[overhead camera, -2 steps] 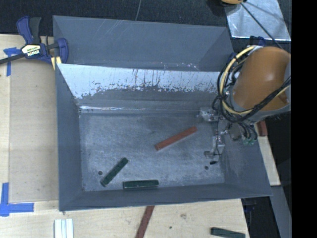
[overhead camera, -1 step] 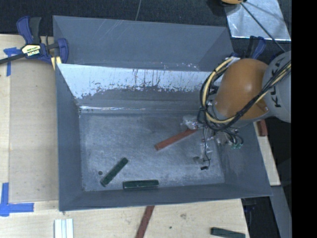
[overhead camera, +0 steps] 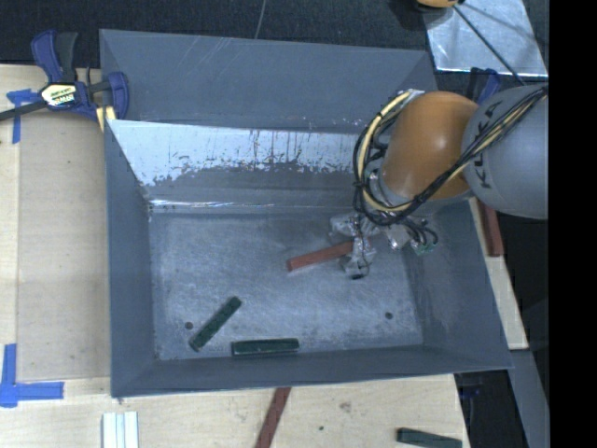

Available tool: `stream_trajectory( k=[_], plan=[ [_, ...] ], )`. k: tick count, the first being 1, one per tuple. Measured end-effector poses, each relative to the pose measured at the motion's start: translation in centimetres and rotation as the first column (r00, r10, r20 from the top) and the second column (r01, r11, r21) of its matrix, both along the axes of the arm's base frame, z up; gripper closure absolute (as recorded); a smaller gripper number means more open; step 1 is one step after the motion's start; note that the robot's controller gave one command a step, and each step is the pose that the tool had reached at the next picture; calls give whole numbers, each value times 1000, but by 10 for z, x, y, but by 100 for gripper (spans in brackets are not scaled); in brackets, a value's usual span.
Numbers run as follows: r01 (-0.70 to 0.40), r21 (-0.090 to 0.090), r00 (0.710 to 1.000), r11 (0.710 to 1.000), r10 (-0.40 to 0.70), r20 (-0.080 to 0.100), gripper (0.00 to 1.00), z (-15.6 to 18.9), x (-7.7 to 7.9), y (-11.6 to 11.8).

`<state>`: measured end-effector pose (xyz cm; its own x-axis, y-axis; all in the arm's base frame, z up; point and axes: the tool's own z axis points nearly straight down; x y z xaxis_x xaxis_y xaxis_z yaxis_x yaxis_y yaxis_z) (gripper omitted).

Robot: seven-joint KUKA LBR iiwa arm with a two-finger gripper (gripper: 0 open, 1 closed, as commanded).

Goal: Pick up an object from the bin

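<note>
The grey metal bin takes up most of the frame. The silver arm, with its orange wrist cover, comes in from the right. Its end effector sits low at centre right, at the right end of a flat reddish-brown stick. I cannot tell whether it is clamped on the stick or apart. A slanted dark green bar and a level dark green bar lie at the lower left.
</note>
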<state>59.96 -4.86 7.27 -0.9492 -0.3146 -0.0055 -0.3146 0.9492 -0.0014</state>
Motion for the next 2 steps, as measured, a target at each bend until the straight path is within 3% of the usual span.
stream_trajectory(
  k=[1, 2],
  plan=[
    [0, 0, 1000, 1000, 0, 0, 100, 0, 0, 0],
    [-25, 0, 1000, 1000, 25, 0, 100, 142, 7, 22]
  ],
)
